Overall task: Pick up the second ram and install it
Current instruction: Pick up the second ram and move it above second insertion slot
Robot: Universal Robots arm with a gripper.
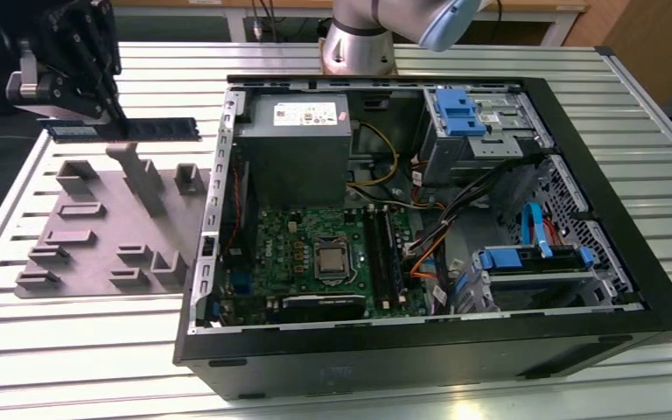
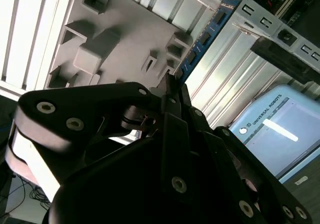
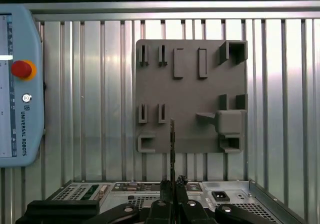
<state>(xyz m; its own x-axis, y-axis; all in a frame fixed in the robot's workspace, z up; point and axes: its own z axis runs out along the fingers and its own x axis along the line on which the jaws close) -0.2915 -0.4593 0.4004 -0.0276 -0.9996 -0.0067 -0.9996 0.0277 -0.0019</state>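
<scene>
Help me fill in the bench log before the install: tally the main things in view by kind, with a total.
second ram, held by the gripper: 1
gripper: 1
gray holder: 1
open computer case: 1
teach pendant: 1
Total: 5

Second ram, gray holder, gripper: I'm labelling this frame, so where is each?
second ram (image 1: pixel 155 129), exterior view, middle of the stick's free length.
gray holder (image 1: pixel 97 234), exterior view, bare base plate.
gripper (image 3: pixel 172 181), first wrist view, between its fingertips, shut on the second ram's end.
</scene>
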